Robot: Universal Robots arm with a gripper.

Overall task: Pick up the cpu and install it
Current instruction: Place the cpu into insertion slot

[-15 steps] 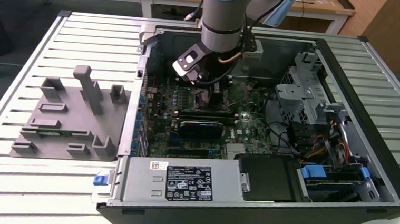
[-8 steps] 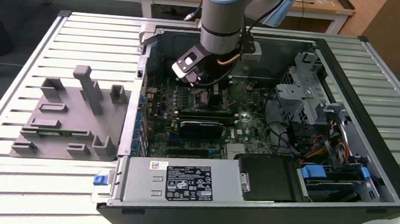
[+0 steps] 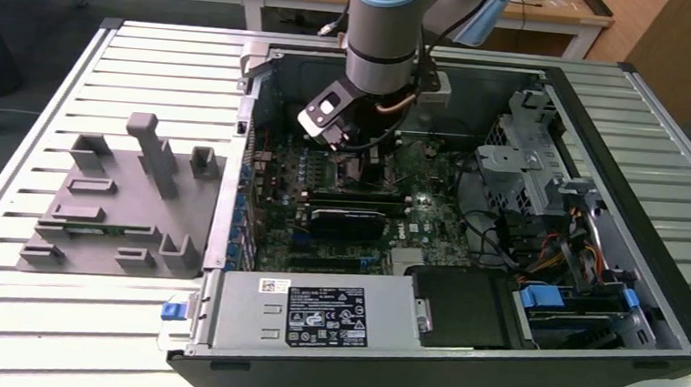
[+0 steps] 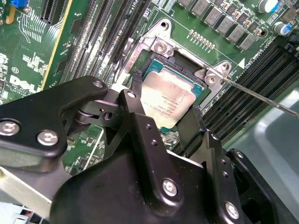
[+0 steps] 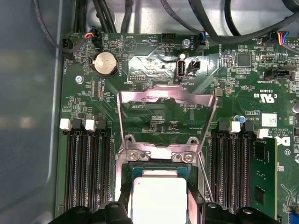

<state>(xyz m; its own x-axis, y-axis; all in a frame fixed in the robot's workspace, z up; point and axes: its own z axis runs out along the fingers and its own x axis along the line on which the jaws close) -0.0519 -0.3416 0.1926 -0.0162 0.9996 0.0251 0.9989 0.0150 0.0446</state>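
From my station I see the arm reaching down into the open computer case (image 3: 667,298), over the middle of the motherboard (image 3: 322,178). In both wrist views the gripper (image 4: 167,99) (image 5: 159,201) is directly at the CPU socket (image 4: 184,60).

The cpu (image 4: 170,100) is between the two black fingers (image 4: 198,128), with its silver top facing up. The fingers are closed in on two opposite edges of the chip, and as far as I can judge they pinch it. There is no visible gap on either side.

The chip is lying inside the black frame of the socket, square to it, or very close above it. I cannot tell from these pictures whether it already sits fully down on the contacts.

My judgement of the progress is this. The pick-up is done and the chip is brought to its place, so the larger part of the task is finished. The placing itself looks to be in its last moment. The installation is not complete: the metal load plate (image 5: 166,98) is still folded back and open, and the thin retention lever (image 4: 261,93) stands free beside the socket, not latched. The memory slots (image 5: 86,172) on both sides of the socket are not touched by the gripper.
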